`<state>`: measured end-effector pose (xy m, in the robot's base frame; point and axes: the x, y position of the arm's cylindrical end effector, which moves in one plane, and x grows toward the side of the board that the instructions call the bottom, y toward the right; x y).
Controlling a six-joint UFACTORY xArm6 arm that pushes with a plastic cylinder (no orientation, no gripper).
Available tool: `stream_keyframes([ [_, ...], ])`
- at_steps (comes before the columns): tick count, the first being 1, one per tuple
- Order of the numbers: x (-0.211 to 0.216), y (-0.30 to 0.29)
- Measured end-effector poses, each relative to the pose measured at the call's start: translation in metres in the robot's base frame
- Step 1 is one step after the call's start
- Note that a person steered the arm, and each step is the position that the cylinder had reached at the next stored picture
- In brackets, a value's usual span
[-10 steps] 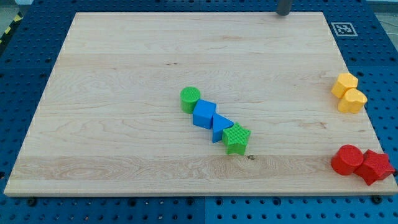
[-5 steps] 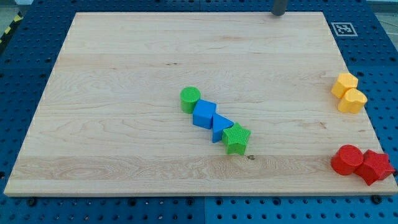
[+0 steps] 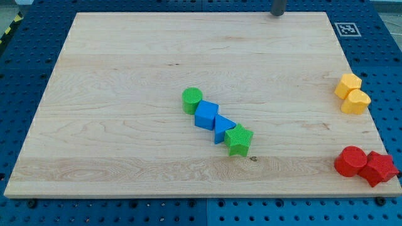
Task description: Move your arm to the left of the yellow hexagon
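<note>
You'll find my tip (image 3: 277, 14) at the board's (image 3: 125, 75) far edge, around 1 o'clock from the board's middle, well apart from every block; there is no pincer on this rod, so nothing opens, closes or clamps. The two yellow blocks sit touching near the 3 o'clock edge: the upper one (image 3: 348, 84) looks like the yellow hexagon, though you can't be sure of its outline at this size, and the rounder yellow block (image 3: 357, 102) lies at its 5 o'clock. From my tip, that pair is toward 4 o'clock. In the middle, a touching chain runs toward 4 o'clock: green cylinder (image 3: 192, 99), blue cube (image 3: 206, 115), blue triangle (image 3: 223, 129), green star (image 3: 239, 139). At the 4 o'clock corner a red cylinder (image 3: 350, 161) touches another red block (image 3: 379, 167).
</note>
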<state>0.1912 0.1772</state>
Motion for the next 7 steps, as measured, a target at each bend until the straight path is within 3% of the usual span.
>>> stream_keyframes([
  [5, 0.0, -0.007],
  [7, 0.043, -0.007],
])
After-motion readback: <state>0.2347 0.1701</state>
